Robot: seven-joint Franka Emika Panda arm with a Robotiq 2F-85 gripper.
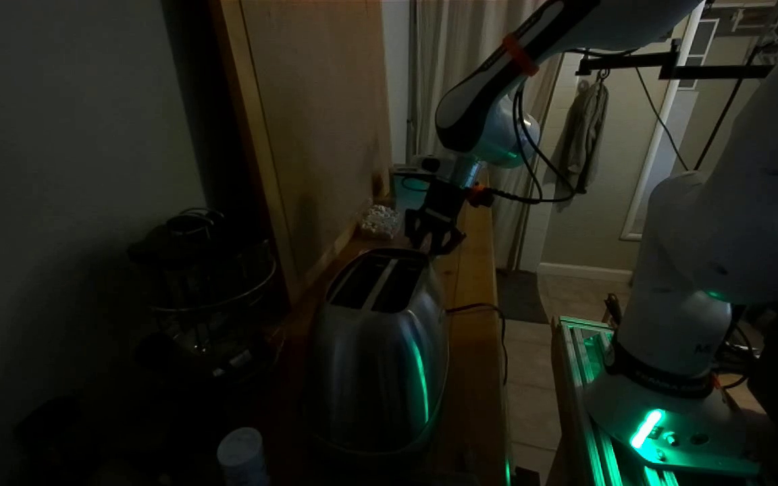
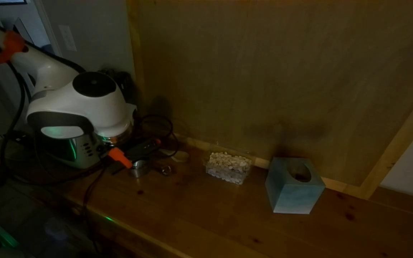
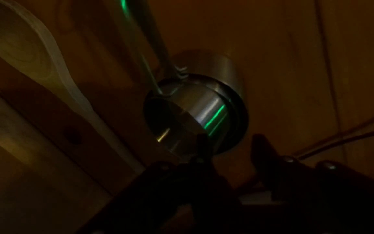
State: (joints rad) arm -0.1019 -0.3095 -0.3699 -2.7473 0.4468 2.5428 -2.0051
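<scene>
The nested cups (image 3: 196, 105) sit near the toaster (image 1: 379, 378), right below the gripper (image 3: 230, 138); its jaws stand partway apart, one overlapping the cups in the wrist view, contact unclear. The cups' handles (image 3: 154, 35) point away from the toaster, their long axis roughly parallel to the spoon (image 3: 34, 55).

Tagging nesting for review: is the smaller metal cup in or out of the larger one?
Partly in: the wrist view shows the smaller cup jutting from inside the larger cup.
</scene>
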